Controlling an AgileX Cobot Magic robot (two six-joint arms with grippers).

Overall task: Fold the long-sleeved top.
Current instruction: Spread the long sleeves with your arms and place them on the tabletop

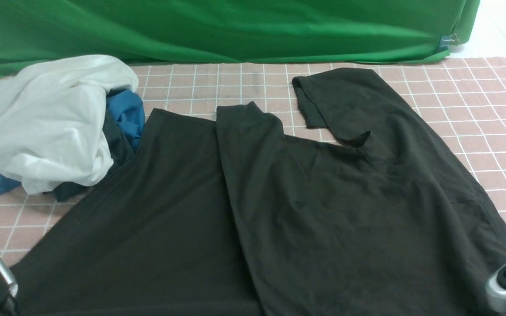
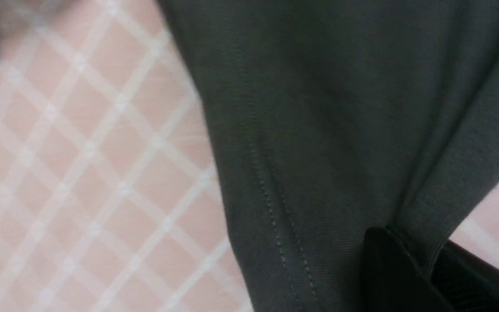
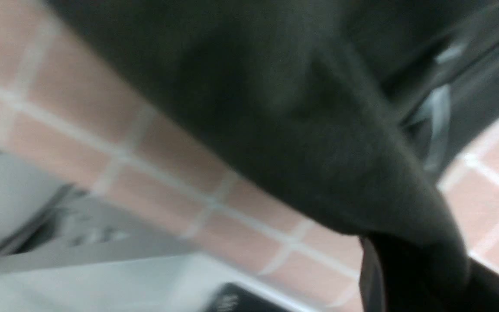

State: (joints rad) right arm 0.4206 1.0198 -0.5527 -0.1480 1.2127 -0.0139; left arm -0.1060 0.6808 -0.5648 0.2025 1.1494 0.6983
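The long-sleeved top (image 1: 279,210) lies spread over the middle of the table. One sleeve is laid down across its body and the other sleeve's cuff (image 1: 310,103) points to the back. Only my arms' links show at the front view's bottom corners. In the left wrist view my left gripper (image 2: 422,260) is shut on a fold of the top (image 2: 327,108) beside a stitched hem, lifted off the cloth-covered table. In the right wrist view, which is blurred, my right gripper (image 3: 427,277) is shut on a bunched edge of the top (image 3: 275,108).
A white garment (image 1: 46,123) is heaped at the back left over a blue cloth (image 1: 128,112) and a small dark charcoal cloth (image 1: 119,147). A green backdrop (image 1: 235,30) hangs behind. The pink checked tablecloth (image 1: 490,101) shows at the right.
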